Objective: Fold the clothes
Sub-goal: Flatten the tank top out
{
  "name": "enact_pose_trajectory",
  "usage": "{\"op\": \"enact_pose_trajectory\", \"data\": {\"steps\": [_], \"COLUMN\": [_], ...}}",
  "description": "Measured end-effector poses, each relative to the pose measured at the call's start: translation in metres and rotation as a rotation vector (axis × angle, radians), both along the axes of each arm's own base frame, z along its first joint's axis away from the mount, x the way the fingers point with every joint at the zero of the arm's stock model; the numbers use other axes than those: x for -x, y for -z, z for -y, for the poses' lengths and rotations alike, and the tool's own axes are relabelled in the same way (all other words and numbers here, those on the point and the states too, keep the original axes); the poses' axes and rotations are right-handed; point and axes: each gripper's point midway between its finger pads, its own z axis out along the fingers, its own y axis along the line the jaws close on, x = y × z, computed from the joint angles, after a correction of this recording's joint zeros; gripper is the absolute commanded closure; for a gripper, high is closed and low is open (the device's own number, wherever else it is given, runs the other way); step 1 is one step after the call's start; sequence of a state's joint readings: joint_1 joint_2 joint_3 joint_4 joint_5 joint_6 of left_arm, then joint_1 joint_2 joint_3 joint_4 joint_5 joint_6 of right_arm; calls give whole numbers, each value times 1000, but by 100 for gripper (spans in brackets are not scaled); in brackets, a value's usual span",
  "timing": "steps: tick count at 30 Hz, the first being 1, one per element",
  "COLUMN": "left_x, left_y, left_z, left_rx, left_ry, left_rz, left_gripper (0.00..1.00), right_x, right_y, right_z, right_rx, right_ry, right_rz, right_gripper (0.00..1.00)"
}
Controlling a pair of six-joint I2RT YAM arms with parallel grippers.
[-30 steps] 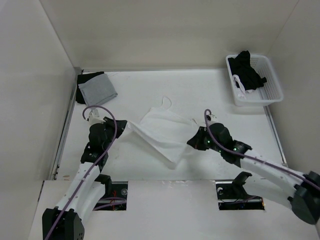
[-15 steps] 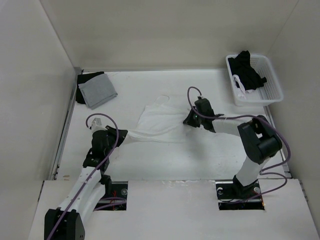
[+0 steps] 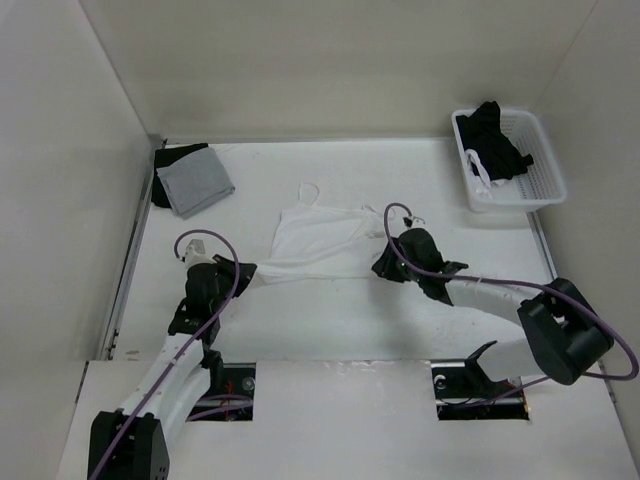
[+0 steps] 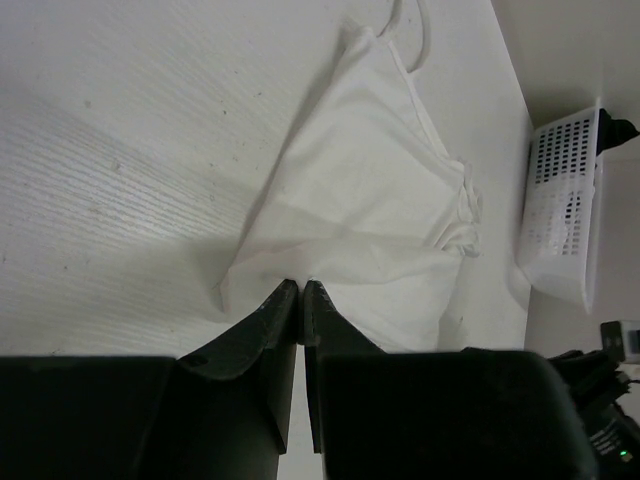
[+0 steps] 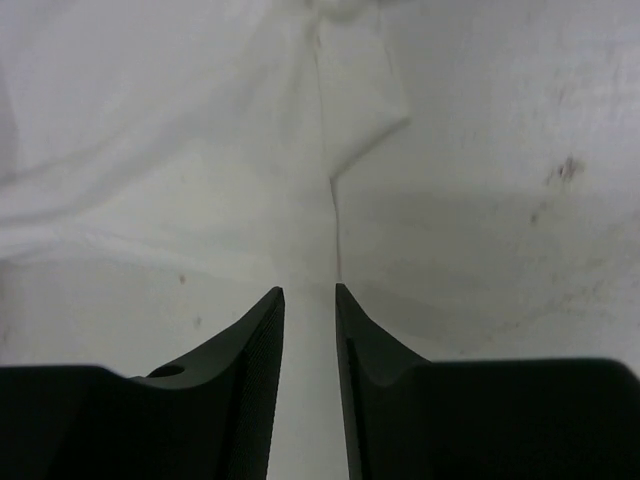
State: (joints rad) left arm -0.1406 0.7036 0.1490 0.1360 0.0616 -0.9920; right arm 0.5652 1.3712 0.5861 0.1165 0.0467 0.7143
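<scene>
Far to the left of the white garment (image 3: pixel 318 240), a grey square cloth (image 3: pixel 195 183) of fine weave lies on a black garment (image 3: pixel 162 160). At the white garment's near left corner the left gripper (image 4: pixel 300 290) has its black fingers pressed together, pinching that corner. The white garment is thin, soft and wrinkled. It lies spread in the middle of the white table (image 3: pixel 400 180), with a narrow loop strap (image 3: pixel 308 190) on its far side. At its right edge the right gripper (image 5: pixel 309 292) has its fingers slightly spread over the cloth and is not pinching it. Far to the right stands a white perforated plastic basket (image 3: pixel 545 190) with black clothes (image 3: pixel 495 140) inside.
</scene>
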Motion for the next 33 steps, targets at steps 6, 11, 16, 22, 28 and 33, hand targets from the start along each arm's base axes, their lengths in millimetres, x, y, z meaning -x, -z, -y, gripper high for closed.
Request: {"op": "enact_pose_trajectory", "data": {"steps": [6, 11, 16, 22, 28, 33], "left_x": [1, 1, 1, 1, 2, 2], "left_y": [-3, -5, -5, -4, -4, -4], "left_z": [3, 4, 4, 5, 5, 5], "left_rx": [9, 14, 15, 16, 16, 17], "left_ry": [14, 24, 26, 28, 30, 30], "left_rz": [16, 19, 20, 18, 16, 18], "left_gripper": [94, 94, 94, 94, 94, 94], "right_x": [31, 27, 19, 11, 9, 8], "right_y": [33, 34, 33, 33, 37, 39], "right_z": [4, -1, -8, -11, -18, -20], "right_rx": [18, -10, -52, -84, -122, -155], "right_ry": [-3, 4, -1, -1, -25, -22], "right_rz": [-88, -82, -76, -80, -99, -119], "right_gripper": [59, 60, 60, 67, 83, 94]}}
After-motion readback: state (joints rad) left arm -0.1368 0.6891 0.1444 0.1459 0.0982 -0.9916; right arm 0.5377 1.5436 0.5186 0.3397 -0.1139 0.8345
